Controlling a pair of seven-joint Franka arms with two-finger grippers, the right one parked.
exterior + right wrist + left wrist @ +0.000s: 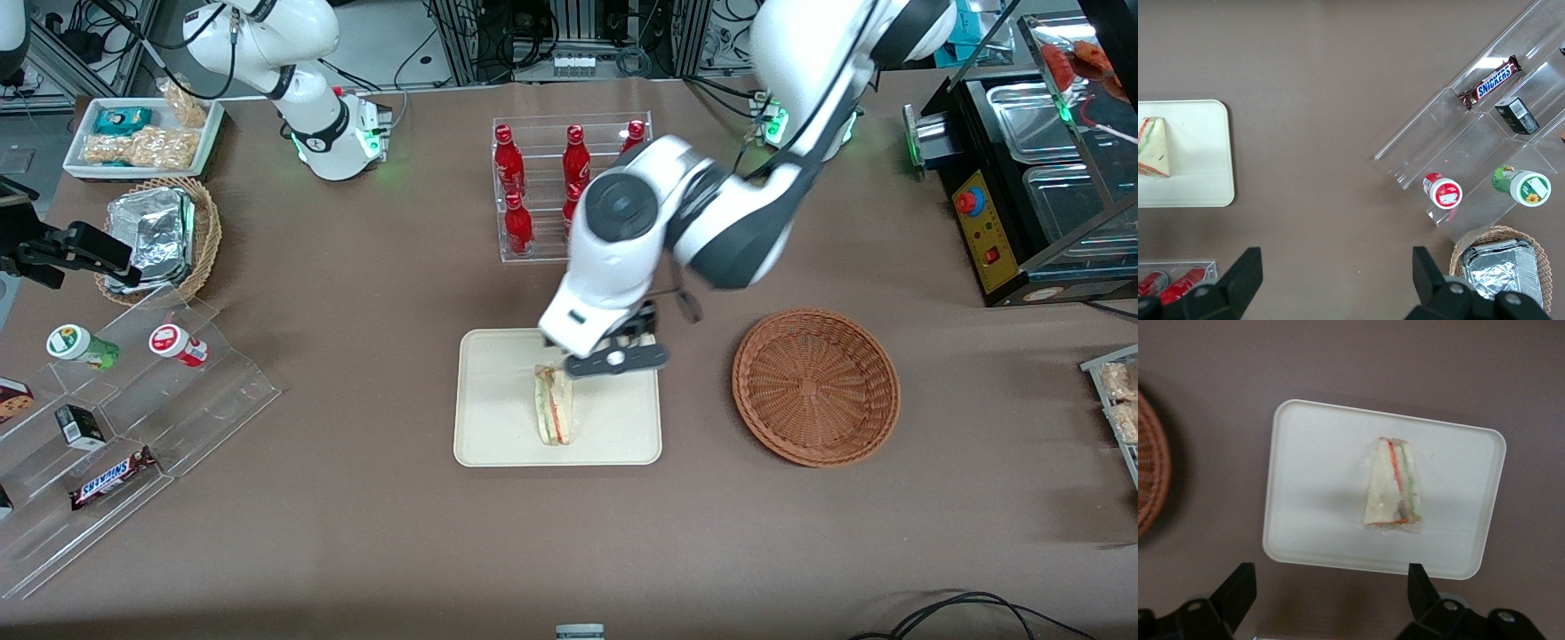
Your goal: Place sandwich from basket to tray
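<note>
Sandwich (1153,147) lies flat on the tray (1201,153) at nine o'clock. Clear stepped shelf (1458,153) at two o'clock carries a Snickers bar (1489,81) and two cups. Foil packet (1501,270) sits in the tan basket (1458,250) at five; red bottles (1175,281) at seven.

In the front view the gripper (594,354) and its arm cover the tray's (498,427) rim at about one o'clock and the sandwich's (555,409) tip. The basket (1150,470) is cut off by the wrist picture's edge, only an arc showing.
</note>
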